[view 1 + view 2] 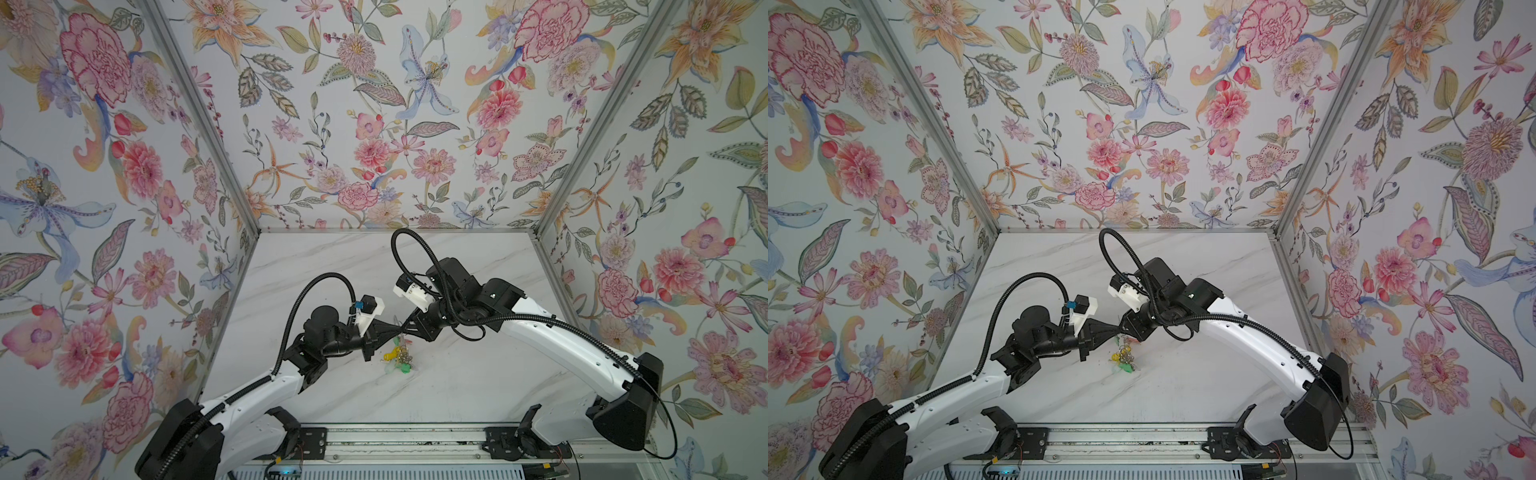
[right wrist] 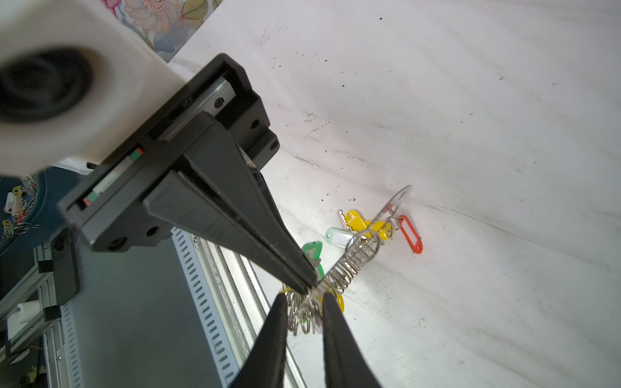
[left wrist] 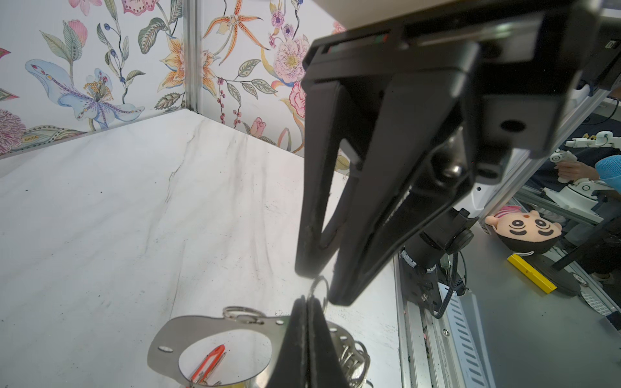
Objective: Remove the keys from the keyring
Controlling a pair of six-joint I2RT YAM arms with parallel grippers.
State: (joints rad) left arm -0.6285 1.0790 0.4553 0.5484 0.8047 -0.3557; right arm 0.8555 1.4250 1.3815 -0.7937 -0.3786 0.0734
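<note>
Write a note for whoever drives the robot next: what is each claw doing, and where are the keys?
Left gripper: shut on the keyring, holding it tilted.
Right gripper: jaws slightly apart around a little wire ring; a firm grip cannot be confirmed.
Keys: bunched at the keyring with yellow, green and red-orange tags, over the table.
Done: no key looks freed yet.
Left: work every key off.
</note>
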